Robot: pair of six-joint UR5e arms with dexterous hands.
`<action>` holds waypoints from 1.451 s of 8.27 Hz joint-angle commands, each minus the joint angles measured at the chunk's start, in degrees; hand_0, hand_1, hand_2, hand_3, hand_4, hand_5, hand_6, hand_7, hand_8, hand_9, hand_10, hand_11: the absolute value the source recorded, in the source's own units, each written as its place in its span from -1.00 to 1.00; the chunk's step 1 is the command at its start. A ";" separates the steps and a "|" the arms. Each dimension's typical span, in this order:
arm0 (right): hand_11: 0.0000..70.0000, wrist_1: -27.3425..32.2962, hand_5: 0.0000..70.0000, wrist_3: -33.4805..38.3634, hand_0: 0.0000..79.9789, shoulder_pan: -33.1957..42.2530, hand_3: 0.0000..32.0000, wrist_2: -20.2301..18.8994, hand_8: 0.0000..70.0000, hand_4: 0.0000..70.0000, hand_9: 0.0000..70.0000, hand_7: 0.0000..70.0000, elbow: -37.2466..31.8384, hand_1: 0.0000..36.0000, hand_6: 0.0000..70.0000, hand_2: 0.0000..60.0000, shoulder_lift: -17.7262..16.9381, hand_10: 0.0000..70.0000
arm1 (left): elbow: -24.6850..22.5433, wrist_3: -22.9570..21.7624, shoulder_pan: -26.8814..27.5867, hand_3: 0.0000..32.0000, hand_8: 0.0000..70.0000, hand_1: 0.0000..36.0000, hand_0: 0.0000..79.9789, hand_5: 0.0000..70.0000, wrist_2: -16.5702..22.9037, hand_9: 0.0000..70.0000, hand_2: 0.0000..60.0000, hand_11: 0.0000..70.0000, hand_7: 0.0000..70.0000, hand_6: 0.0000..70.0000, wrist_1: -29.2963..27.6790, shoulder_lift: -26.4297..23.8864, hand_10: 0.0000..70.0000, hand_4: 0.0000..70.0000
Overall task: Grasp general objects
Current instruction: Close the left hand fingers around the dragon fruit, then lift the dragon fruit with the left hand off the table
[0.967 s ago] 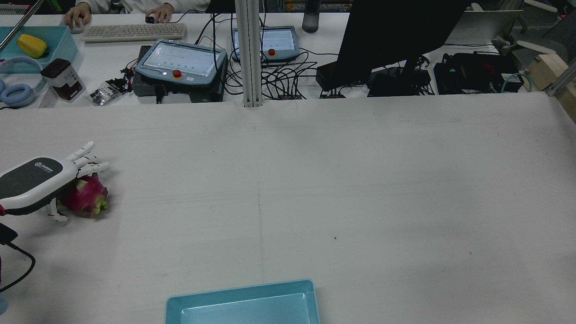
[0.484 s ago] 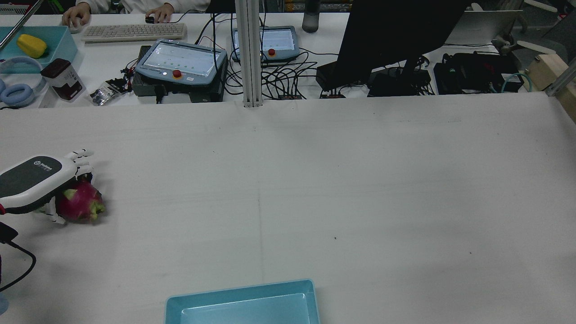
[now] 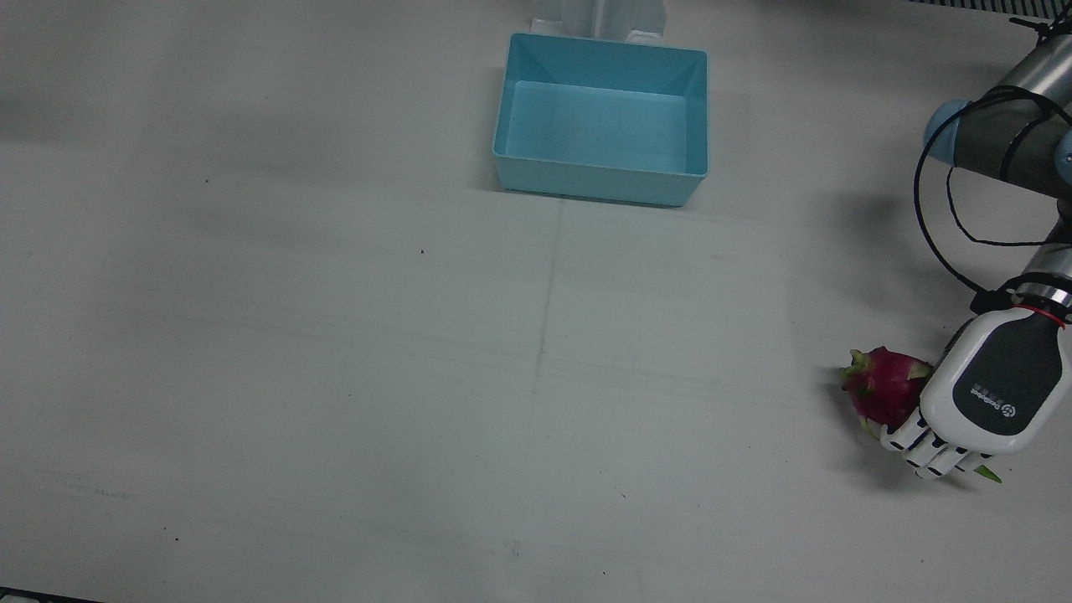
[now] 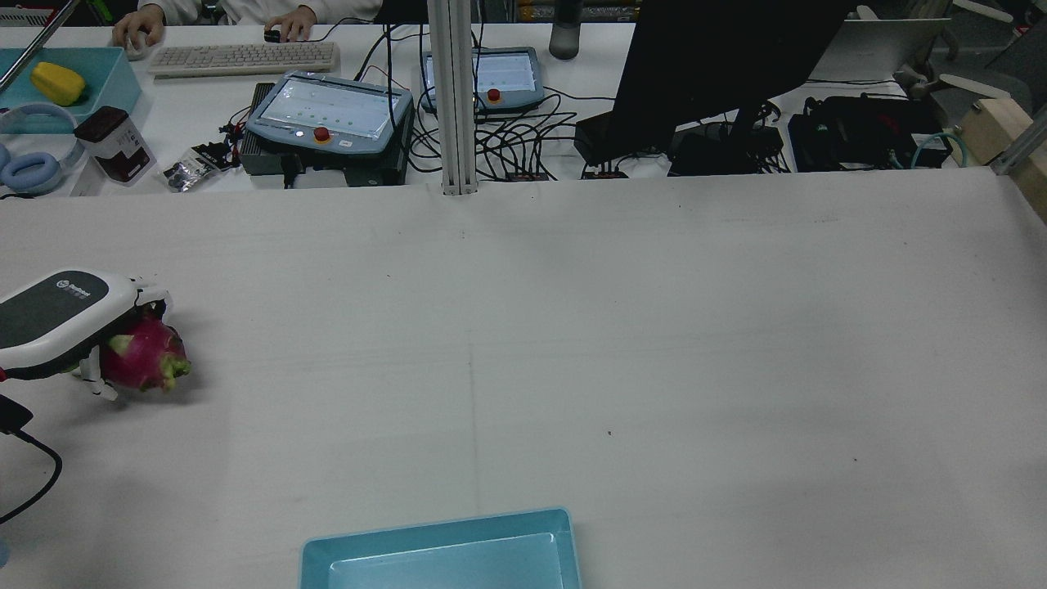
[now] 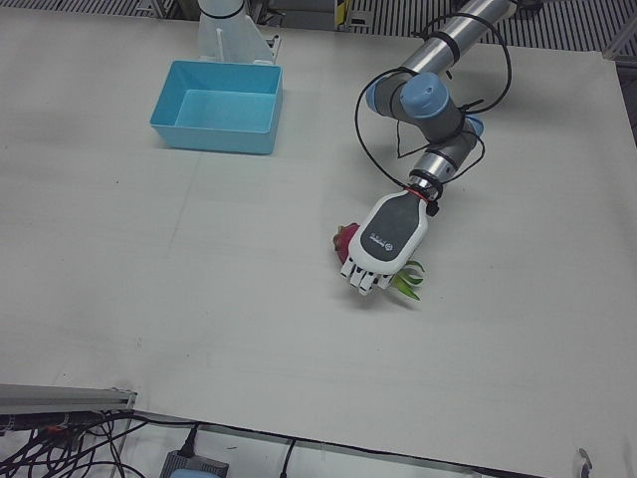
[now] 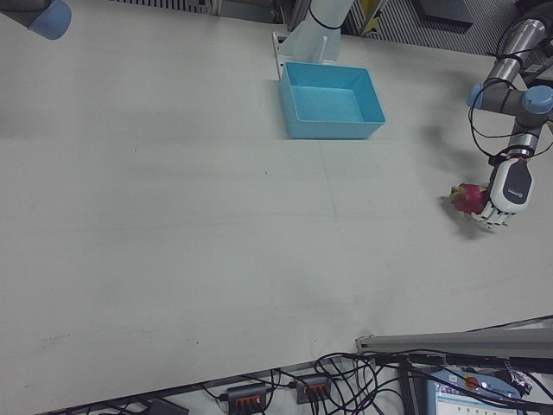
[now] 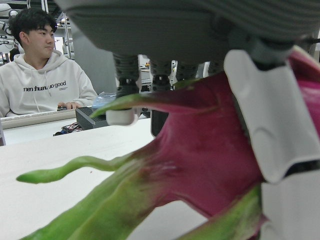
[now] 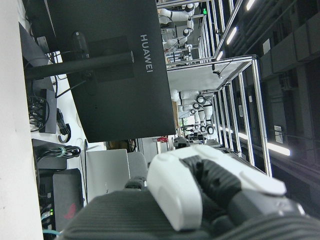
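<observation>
A pink dragon fruit [image 3: 883, 394] with green leaf tips is well in from the table's edge on my left arm's side. My left hand [image 3: 988, 394] covers it from above, fingers curled around it, and holds it just above the table. It also shows in the rear view [image 4: 143, 356], under the left hand [image 4: 57, 315], and fills the left hand view [image 7: 200, 160], with fingers [image 7: 270, 125] wrapped around it. My right hand [image 8: 200, 195] shows only partly in its own view, so its state is unclear.
A light blue bin [image 3: 599, 180] stands at the robot's side of the table near the middle, also in the rear view [image 4: 433, 528]. Beyond the far edge are teach pendants [image 4: 327, 114], cables, a monitor [image 4: 720, 57] and a seated person.
My left hand has curled its fingers around the dragon fruit and drawn back slightly to the left. The fruit has risen a little off the table.
</observation>
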 commanded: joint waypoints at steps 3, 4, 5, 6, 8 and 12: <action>-1.00 0.00 -1.00 0.06 -1.00 0.02 -1.00 0.03 -1.00 -1.00 -1.00 -1.00 0.01 -1.00 -1.00 -1.00 0.00 -1.00 | -21.28 -9.87 -4.91 -1.00 -0.19 -0.41 0.12 1.00 2.61 0.18 0.20 0.89 0.76 0.00 11.24 -0.40 0.34 -0.37; -1.00 0.00 -1.00 0.06 -1.00 0.02 -1.00 -0.06 -1.00 -1.00 -1.00 -1.00 0.01 -1.00 -1.00 -1.00 0.00 -1.00 | -22.95 -11.91 -5.28 -1.00 -0.23 -0.45 0.10 1.00 3.50 0.15 0.11 0.82 0.65 -0.07 10.37 -0.32 0.29 -0.41; -1.00 0.00 -1.00 0.06 -1.00 0.02 -1.00 -0.06 -1.00 -1.00 -1.00 -1.00 0.01 -1.00 -1.00 -1.00 0.00 -1.00 | -22.97 -18.11 -4.85 -1.00 -0.26 -0.44 0.11 1.00 3.60 0.13 0.09 0.71 0.61 -0.10 6.96 -0.06 0.21 -0.42; -1.00 0.00 -1.00 0.06 -1.00 0.02 -1.00 -0.06 -1.00 -1.00 -1.00 -1.00 0.01 -1.00 -1.00 -1.00 0.00 -1.00 | -23.14 -25.31 -4.41 -1.00 -0.39 -0.35 0.14 1.00 4.64 -0.01 0.08 0.45 0.53 -0.20 2.49 -0.05 0.01 -0.44; -1.00 0.00 -1.00 0.06 -1.00 0.02 -1.00 -0.06 -1.00 -1.00 -1.00 -1.00 0.01 -1.00 -1.00 -1.00 0.00 -1.00 | -23.14 -36.41 0.40 -1.00 -0.36 -0.33 0.15 1.00 5.53 0.04 0.14 0.50 0.57 -0.17 -1.85 -0.31 0.05 -0.41; -1.00 0.00 -1.00 0.06 -1.00 0.02 -1.00 -0.06 -1.00 -1.00 -1.00 -1.00 0.01 -1.00 -1.00 -1.00 0.00 -1.00 | -25.59 -41.11 13.93 -1.00 -0.22 0.00 0.23 1.00 5.53 0.21 0.49 0.55 1.00 0.14 -3.53 -0.49 0.09 -0.18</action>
